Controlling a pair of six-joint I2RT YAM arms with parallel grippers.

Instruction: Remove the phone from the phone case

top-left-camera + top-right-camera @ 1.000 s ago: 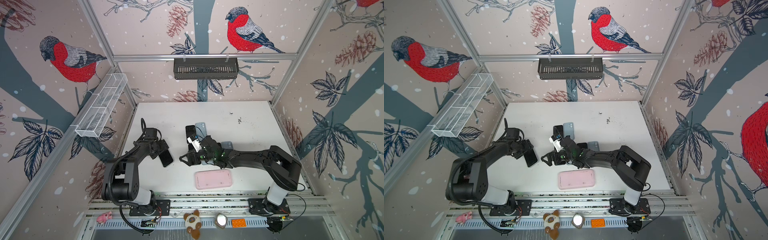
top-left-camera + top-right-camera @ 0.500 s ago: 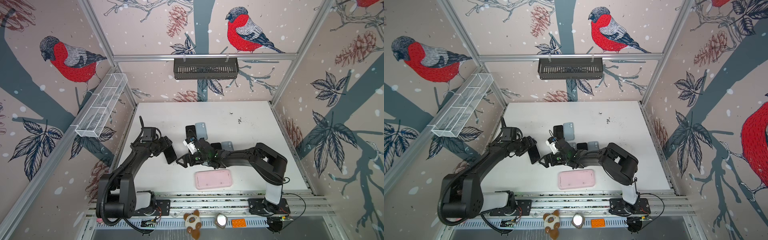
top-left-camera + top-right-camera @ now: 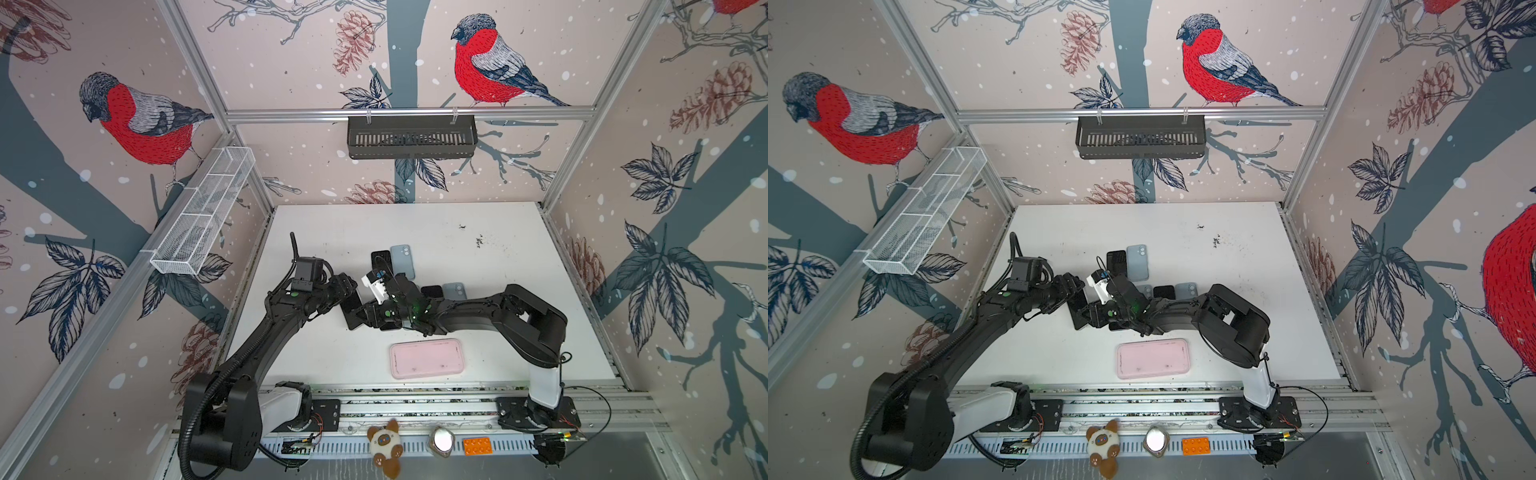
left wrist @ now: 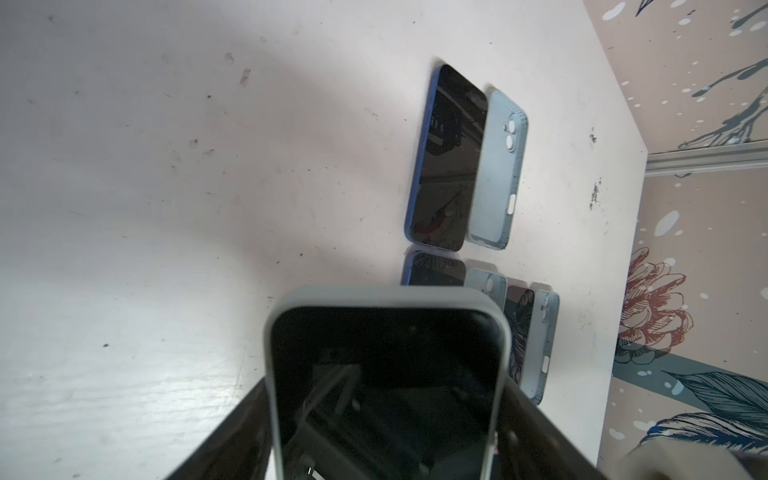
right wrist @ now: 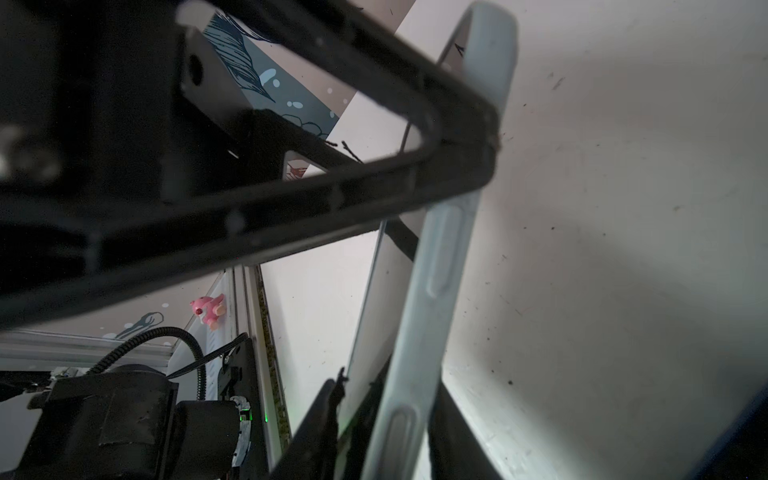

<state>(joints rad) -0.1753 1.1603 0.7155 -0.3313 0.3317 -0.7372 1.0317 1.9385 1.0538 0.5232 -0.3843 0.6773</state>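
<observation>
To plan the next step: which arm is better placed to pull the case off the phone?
Probably right. The left gripper clamps the cased phone across its sides, so it is busy; the right gripper touches the case edge at the free end.

Table count:
- bare phones, dark screens up: 3
- empty cases, pale blue: 3
- cased phone: 1
- pink case: 1

Walls, 2 baskets:
- white wire basket
- black basket

Front rail, 1 each:
- stuffed toy
- silver round piece
- orange brick
- small pink toy
</observation>
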